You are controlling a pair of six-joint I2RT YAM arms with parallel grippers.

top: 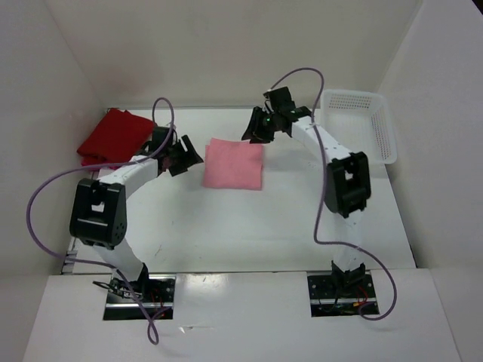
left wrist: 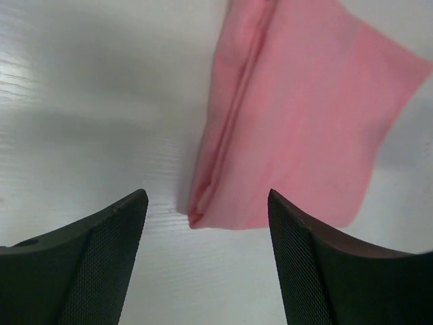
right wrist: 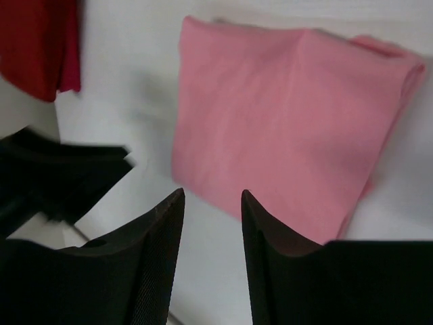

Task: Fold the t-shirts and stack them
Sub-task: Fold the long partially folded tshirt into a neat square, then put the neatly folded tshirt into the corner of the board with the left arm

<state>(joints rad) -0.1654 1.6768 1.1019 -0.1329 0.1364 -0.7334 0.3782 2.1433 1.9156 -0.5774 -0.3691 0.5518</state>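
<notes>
One light pink t-shirt [top: 234, 164] is lying folded in the middle of the worktop [top: 249, 226]. One red pile [top: 113, 137], showing two shades, is sitting at the far left. One white basket [top: 389, 139] is standing at the far right, well apart from the cloth. The left gripper [top: 189, 157] and the right gripper [top: 256, 130] are hanging released, one on each side of the pink one, grasping nothing.

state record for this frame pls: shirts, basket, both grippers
centre: light pink folded cloth t-shirt, lying flat, not gripped
far left: red folded cloth pile, apart from pink one
far right: white perforated plastic basket
left gripper: open, empty, by pink shirt's left edge
right gripper: open, empty, by its far right corner
</notes>
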